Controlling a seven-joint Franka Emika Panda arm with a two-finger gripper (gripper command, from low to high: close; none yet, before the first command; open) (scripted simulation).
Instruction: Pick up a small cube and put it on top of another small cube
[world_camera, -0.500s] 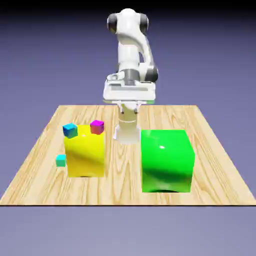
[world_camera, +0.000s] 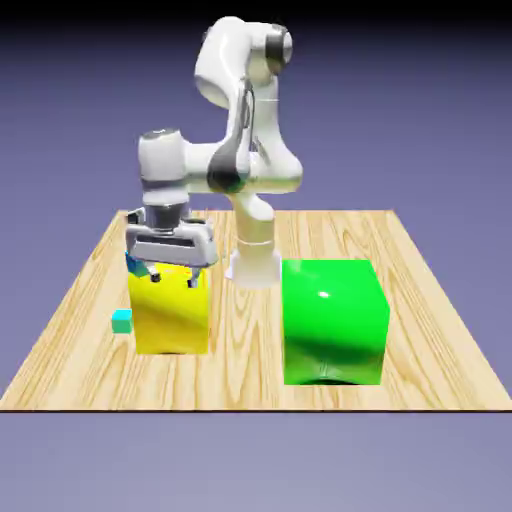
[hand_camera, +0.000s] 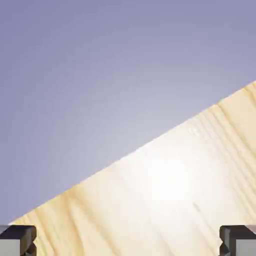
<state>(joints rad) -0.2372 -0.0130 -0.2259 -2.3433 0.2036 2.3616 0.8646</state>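
Pale, grained wooden planks form the desk (world_camera: 420, 330), where a glossy green block (world_camera: 334, 322) stands toward the exterior view's right and a smooth yellow block (world_camera: 172, 318) toward its left. A tiny turquoise-green small cube (world_camera: 122, 321) sits on the wood just beside the yellow block's left face. The white, rounded arm, which half a second ago hung centred over the desk's far edge, has swung to the exterior view's left, and its tool (world_camera: 171, 278) is now low over the yellow block's top, jaws spread wide and holding nothing. The hand now hides most of that top, where a sky-blue cube and a magenta cube showed before; only a sliver of blue (world_camera: 132, 265) peeks out at the hand's left edge. The turquoise cube lies below and to the left of the tool, apart from it. In the hand view, two grey fingertips (hand_camera: 18, 240) frame bare wood and the violet backdrop.
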